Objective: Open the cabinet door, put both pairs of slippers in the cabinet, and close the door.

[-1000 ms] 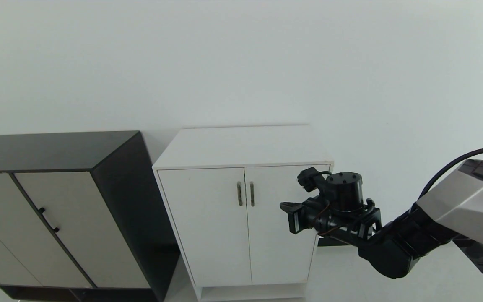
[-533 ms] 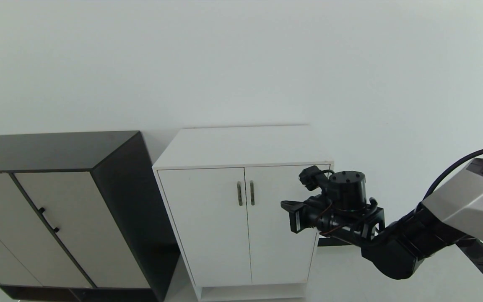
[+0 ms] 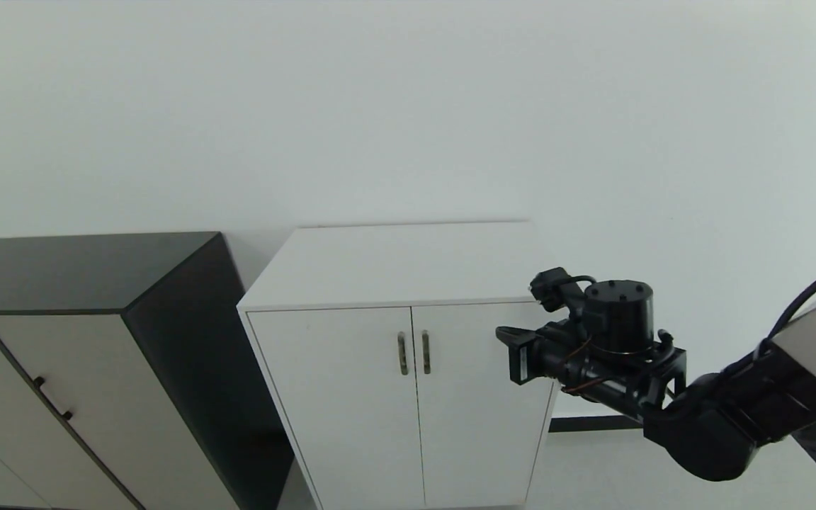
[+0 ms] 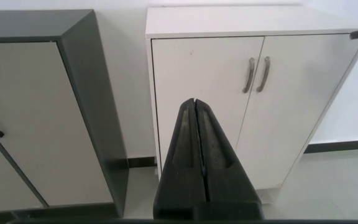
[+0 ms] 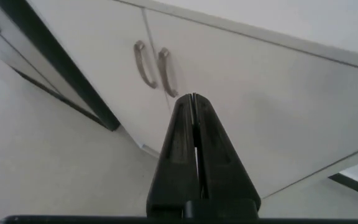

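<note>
Right gripper [image 3: 516,354]: fingers pressed flat together, nothing held. It is held in front of the right door [image 3: 479,418]; no contact is seen.
Handles: the right handle [image 3: 426,352] is found at 9 o'clock of the right gripper, near it. The left handle [image 3: 401,353] is set just beside, on the left door [image 3: 337,411].
Left gripper [image 4: 194,102]: fingers closed on each other, empty, pointed at the cabinet from well back.
Cabinet [image 3: 394,262]: white, set against the wall, with a dark cabinet [image 3: 188,340] just beside at 9 o'clock.
Hidden: in the head view the cabinet's foot is cut off at 6 o'clock, and the right door's upper corner is covered by the right gripper.
Contents: both doors are shut flush, so the inside cannot be told.
</note>
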Robot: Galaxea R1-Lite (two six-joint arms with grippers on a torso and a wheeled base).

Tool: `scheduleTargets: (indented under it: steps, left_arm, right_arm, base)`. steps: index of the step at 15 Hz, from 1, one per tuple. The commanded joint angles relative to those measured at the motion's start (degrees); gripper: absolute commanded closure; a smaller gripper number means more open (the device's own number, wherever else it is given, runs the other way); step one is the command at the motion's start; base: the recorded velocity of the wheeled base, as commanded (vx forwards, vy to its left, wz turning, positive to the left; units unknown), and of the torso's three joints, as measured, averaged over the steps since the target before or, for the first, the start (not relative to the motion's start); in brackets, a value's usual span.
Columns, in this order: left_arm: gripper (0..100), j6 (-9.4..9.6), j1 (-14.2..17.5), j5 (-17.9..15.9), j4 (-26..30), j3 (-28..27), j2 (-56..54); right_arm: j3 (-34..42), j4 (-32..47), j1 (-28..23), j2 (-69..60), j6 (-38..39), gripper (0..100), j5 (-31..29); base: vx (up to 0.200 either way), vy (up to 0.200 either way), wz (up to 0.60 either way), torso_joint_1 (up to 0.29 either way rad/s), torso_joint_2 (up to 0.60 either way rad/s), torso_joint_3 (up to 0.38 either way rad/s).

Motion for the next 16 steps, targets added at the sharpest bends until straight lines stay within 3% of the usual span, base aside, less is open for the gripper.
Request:
scheduleTargets:
  steps: [1, 7, 8, 10, 12, 16]
  left_arm:
    - [100, -0.02, 0.06, -0.08, -0.02, -0.01, 0.07]
    - [100, -0.11, 0.06, 0.01, -0.02, -0.01, 0.07]
    - [100, -0.11, 0.06, 0.01, -0.02, -0.01, 0.07]
    - [100, -0.11, 0.06, 0.01, -0.02, -0.01, 0.07]
    - [100, -0.11, 0.06, 0.01, -0.02, -0.01, 0.07]
    - [100, -0.02, 0.06, 0.01, -0.02, -0.01, 0.07]
  right_arm:
    - [5.43, 2.35, -1.55, -11.00, -0.40, 100, -1.73]
    - [18.79, 24.14, -6.39, -45.63, -3.03, 100, -11.22]
    - [22.83, 30.74, -9.73, -55.21, -5.67, 100, -11.66]
    - [27.84, 36.54, -13.94, -65.93, -6.37, 100, -11.66]
    - [30.13, 41.02, -15.09, -73.14, -6.37, 100, -11.58]
    - [32.85, 60.53, -15.26, -94.32, -6.46, 100, -10.96]
  base:
    - [0.000, 0.000, 0.00, 0.000, 0.00, 0.000]
    - [0.000, 0.000, 0.00, 0.000, 0.00, 0.000]
    - [0.000, 0.000, 0.00, 0.000, 0.00, 0.000]
    - [0.000, 0.000, 0.00, 0.000, 0.00, 0.000]
    - [0.000, 0.000, 0.00, 0.000, 0.00, 0.000]
    - [0.000, 0.000, 0.00, 0.000, 0.00, 0.000]
